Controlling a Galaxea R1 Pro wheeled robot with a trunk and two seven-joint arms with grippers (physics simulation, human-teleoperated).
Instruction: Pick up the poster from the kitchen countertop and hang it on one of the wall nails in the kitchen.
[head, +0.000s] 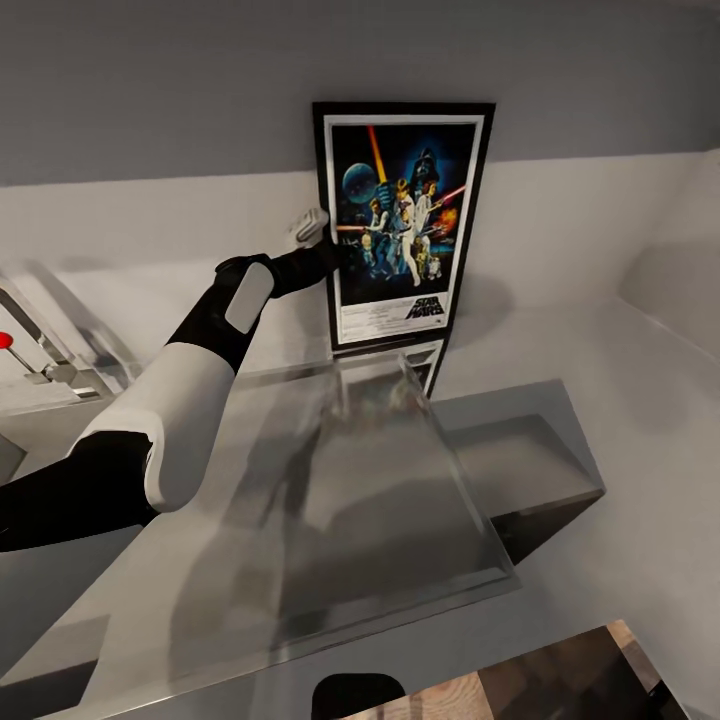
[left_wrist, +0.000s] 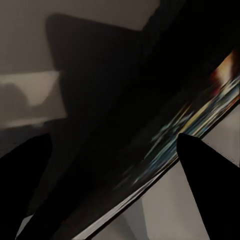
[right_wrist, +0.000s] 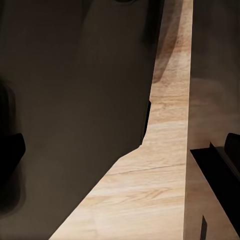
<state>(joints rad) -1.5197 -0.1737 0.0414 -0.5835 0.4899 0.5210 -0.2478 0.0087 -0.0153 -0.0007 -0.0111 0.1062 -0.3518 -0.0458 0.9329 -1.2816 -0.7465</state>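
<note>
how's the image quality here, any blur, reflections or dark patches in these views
Head view: sharp; the glossy kitchen countertop mirrors the poster beneath its foot. Left wrist view: the poster is smeared and blurred, with heavy shadow. Right wrist view: dim, a lit wooden floor beside dark surfaces.

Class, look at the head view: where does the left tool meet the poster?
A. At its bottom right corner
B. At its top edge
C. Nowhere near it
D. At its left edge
D: the left tool reaches the poster at its left edge, about mid-height, while the poster stands upright at the back of the kitchen countertop.
</note>
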